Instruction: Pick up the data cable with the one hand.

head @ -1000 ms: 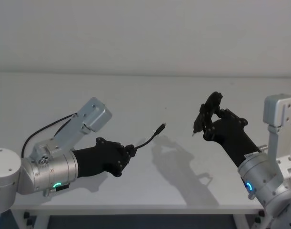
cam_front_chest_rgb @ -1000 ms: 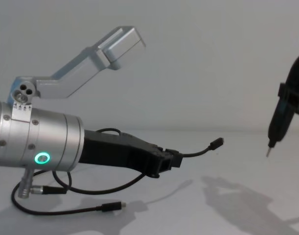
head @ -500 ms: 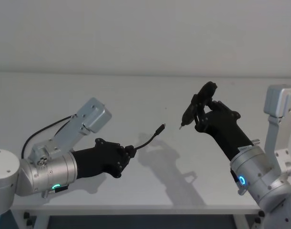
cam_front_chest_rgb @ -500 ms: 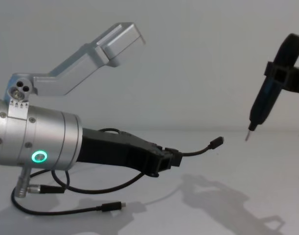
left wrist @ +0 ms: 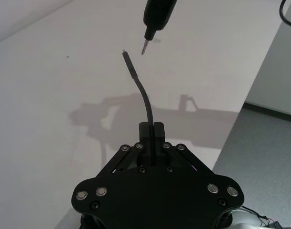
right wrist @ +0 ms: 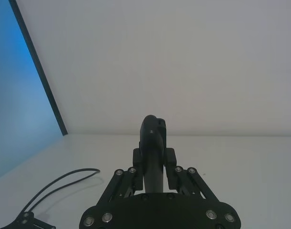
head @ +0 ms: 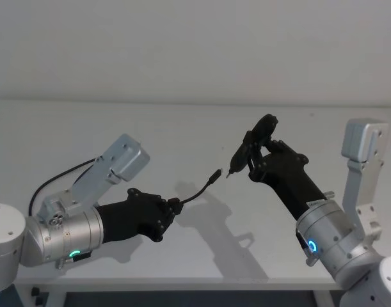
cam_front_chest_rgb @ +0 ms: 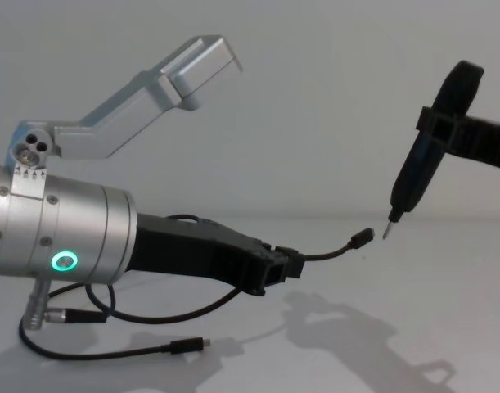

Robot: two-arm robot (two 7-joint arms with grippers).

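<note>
The left pincer (head: 174, 206) is closed on the data cable (cam_front_chest_rgb: 327, 255), clamping the cord a short way back from one plug and holding it up off the white counter (head: 182, 128). From the pincer's blocky fingers (left wrist: 157, 131) the free stretch of cable curves up and forward, ending in a small plug (head: 214, 174) that hangs in the air. Behind the pincer, the rest of the cable drops and loops across the counter, and its other plug (cam_front_chest_rgb: 186, 346) lies flat on the surface below the left arm's silver cylinder (cam_front_chest_rgb: 61, 246), whose ring light glows green. The right pincer (head: 254, 157) is closed on a slim black tool (cam_front_chest_rgb: 413, 168) with a narrow metal tip (cam_front_chest_rgb: 388, 231). That tip hovers just beside the raised plug, close to it but apart.
</note>
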